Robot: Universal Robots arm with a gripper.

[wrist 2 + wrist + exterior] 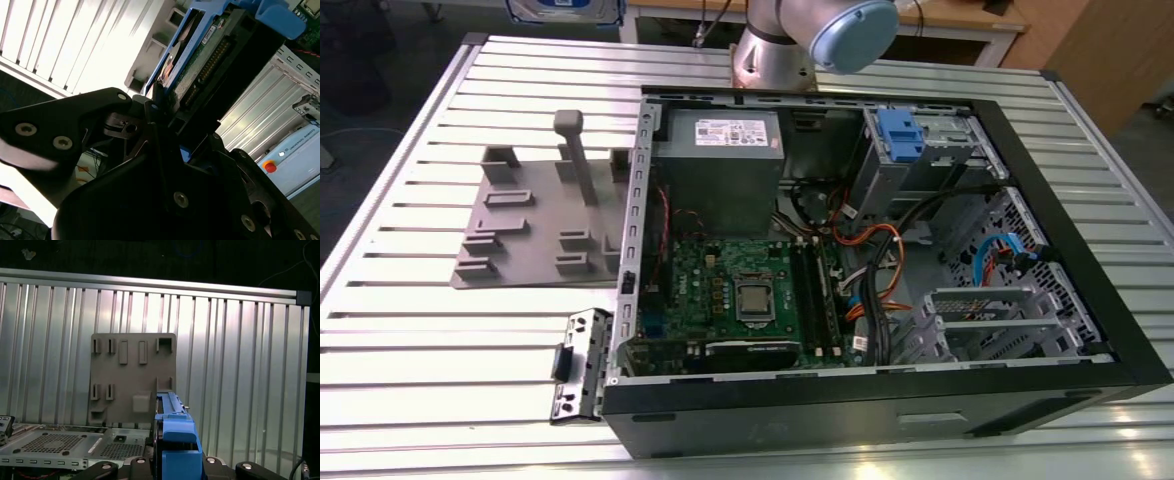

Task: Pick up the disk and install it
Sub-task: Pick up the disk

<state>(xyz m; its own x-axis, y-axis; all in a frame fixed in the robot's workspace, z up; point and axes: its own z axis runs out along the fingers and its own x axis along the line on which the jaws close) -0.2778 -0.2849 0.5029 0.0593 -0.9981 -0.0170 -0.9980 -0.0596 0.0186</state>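
Jaws clamped on the disk (200,60): the gripper (167,120) pinches it, seemingly across its flat faces, leaving the blue side rails (176,437) free, likely because those rails must slide into a bay. Disk hangs edge-on in the air, circuit-board face and connector showing in the second wrist view, off the slatted table (400,330) and apart from the grey holder plate (132,380). Computer case (854,420) lies on its side with the panel off, so its silver drive cage (981,320) looks reachable from above.

Disk (174,437) partly cropped; arm (807,40) too.
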